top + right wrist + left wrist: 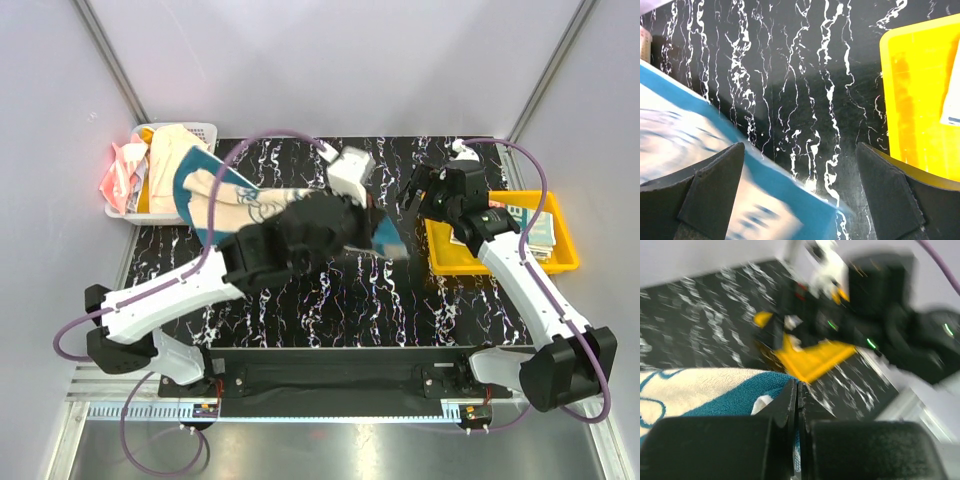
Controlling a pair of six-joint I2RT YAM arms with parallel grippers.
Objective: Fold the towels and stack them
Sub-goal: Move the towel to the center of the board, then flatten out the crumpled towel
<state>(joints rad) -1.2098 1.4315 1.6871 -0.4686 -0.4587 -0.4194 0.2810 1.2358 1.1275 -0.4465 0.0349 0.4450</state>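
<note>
Pinching the teal-and-cream towel (690, 387) between closed fingers, the left gripper (797, 390) is holding it stretched above the counter (400, 300), which is offering spreading room on the near side. The right gripper (800, 150) is hovering spread and empty, with the yellow tray's (500, 266) rim crowding it. Farther back, the towel's tail is touching the basket (203, 129) and risking dragging other cloths (172, 150) out.

white basket (190, 127) far left, yellow tray (500, 266) right, marbled table (380, 300)
</note>
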